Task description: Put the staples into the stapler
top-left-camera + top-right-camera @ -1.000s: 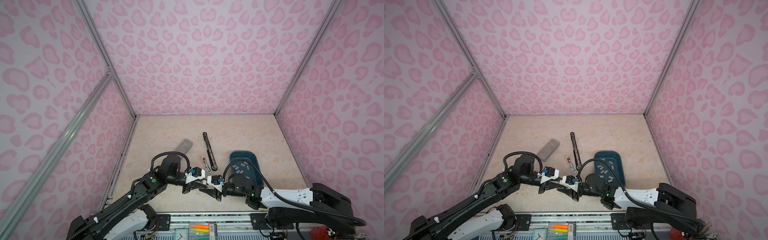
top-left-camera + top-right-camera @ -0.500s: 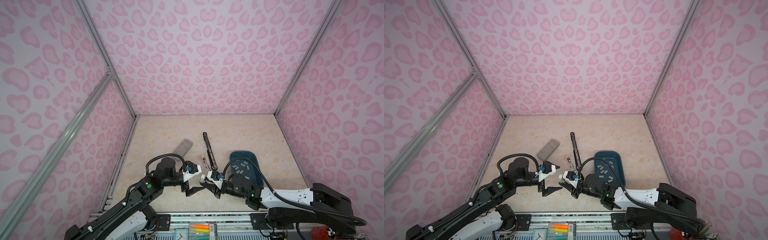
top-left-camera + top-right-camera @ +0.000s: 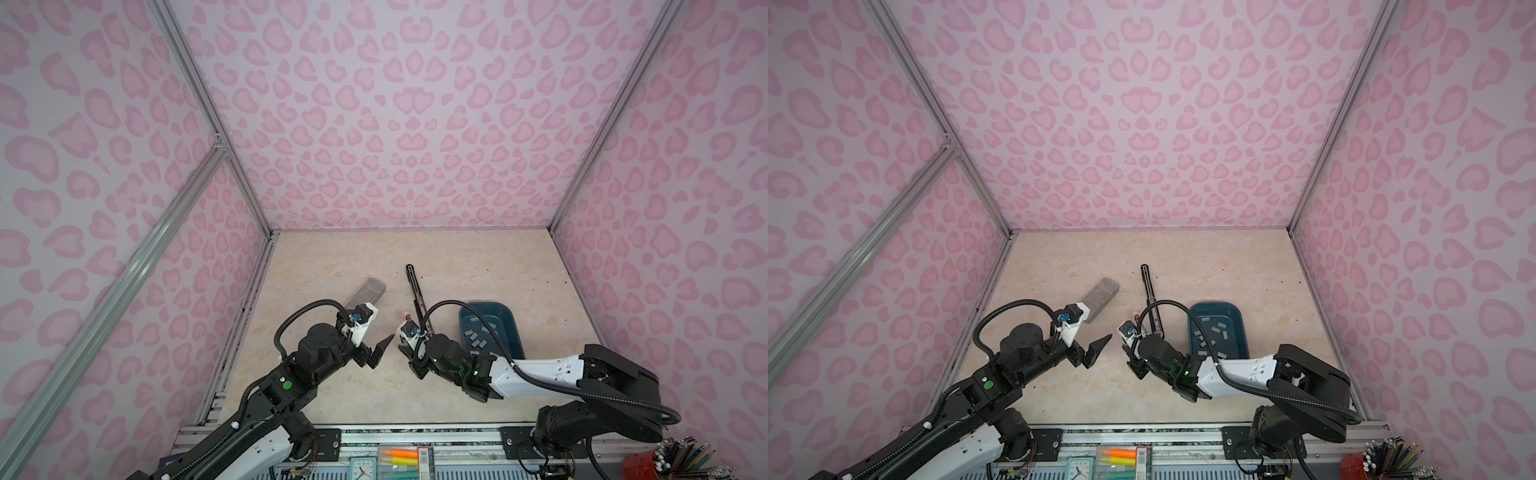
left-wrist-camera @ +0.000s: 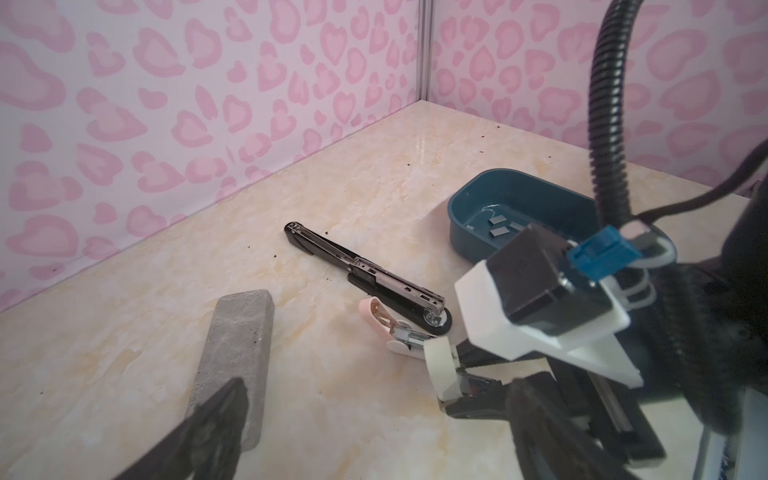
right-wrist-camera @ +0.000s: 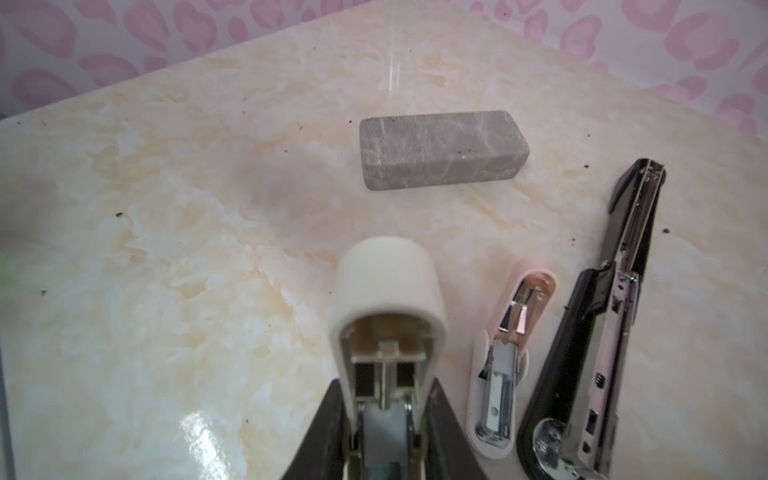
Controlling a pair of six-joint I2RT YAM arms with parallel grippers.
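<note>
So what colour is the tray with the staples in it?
Dark teal. The tray shows best in the left wrist view.

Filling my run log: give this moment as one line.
left gripper open, empty | right gripper shut on white stapler | staples in tray

Two arms enter from the bottom edge in both top views, and their forearms converge toward lower centre. The left arm [image 3: 291, 382] climbs from the lower left corner. Its left gripper [image 3: 380, 351] stands wide open and empty, with its dark fingers [image 3: 1100, 343] pointing right. The right arm [image 3: 532, 370] stretches in low from the lower right, white forearm nearly level. The right gripper [image 3: 407, 353] points left, facing its partner across a small gap. In the right wrist view its jaws are clamped on either side of a cream stapler [image 5: 386, 316].
</note>
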